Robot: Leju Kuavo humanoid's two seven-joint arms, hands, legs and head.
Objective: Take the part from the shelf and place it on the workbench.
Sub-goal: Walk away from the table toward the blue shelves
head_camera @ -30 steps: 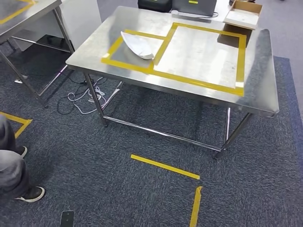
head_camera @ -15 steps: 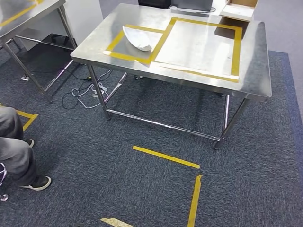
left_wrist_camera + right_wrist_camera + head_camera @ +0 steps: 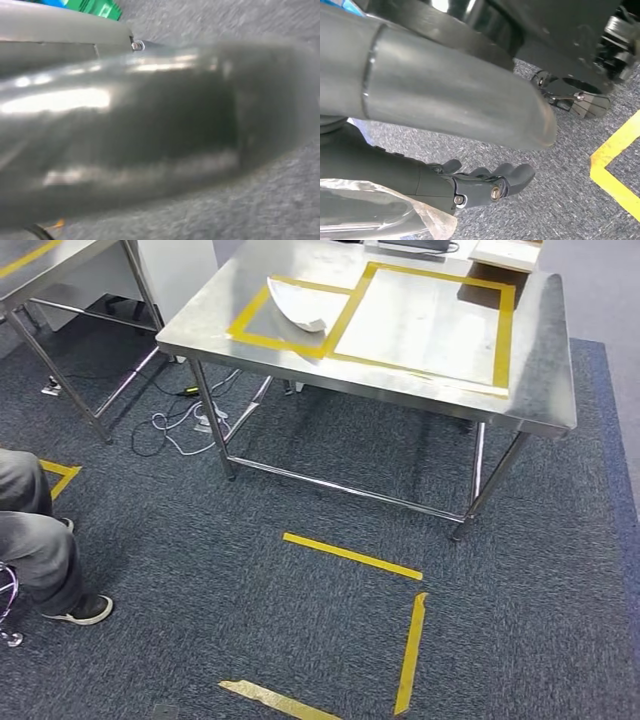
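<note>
Already a part (image 3: pixel 300 306) (white) on workbench (image 3: pixel 528 370)

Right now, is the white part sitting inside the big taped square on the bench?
No. The white part lies in the smaller taped square at the bench's left end.

Desk (image 3: pixel 528 390) stands ahead on the carpet (image 3: pixel 302 500). Taped frames on its top: small one left, large one right, sharing an edge. Curved part (image 3: pixel 300 306) lies in the small frame. Cables (image 3: pixel 177 425) on floor under desk's left end. Second desk (image 3: pixel 45 260) far left. Seated person's legs (image 3: pixel 34 540) at left edge. Tape marks (image 3: pixel 351 556) on floor before desk.
</note>
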